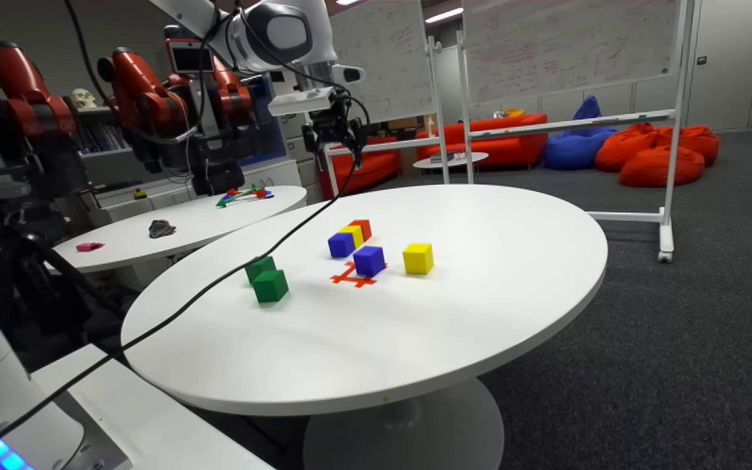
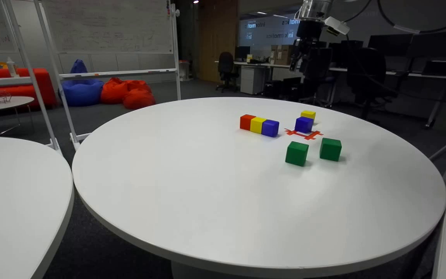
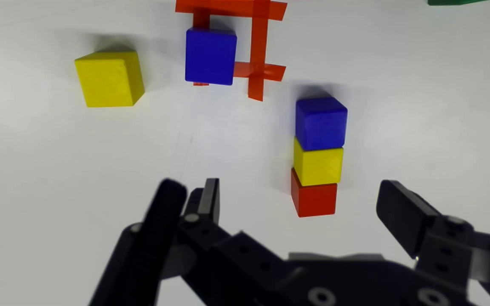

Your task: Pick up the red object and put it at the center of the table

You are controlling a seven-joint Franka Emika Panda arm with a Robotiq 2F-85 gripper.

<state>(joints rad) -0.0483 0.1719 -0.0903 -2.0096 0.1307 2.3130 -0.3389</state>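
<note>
Red block (image 3: 316, 200), on the table (image 2: 188, 186) below the empty, widely spread end effector (image 3: 299, 190), should be gripped by its two free sides after a centred descent, sparing the yellow block (image 3: 320, 166) touching it.

— Operator, in an exterior view you have two green cubes (image 2: 296, 154) standing apart, plus a blue cube (image 2: 270, 128) touching a yellow cube (image 2: 258, 125).
— And farther back?
— In both exterior views, you have a blue beanbag (image 1: 572, 149) beside red beanbags (image 1: 645, 166), a red sofa (image 1: 513, 140), and two faintly scribbled whiteboards (image 1: 572, 46).
</note>
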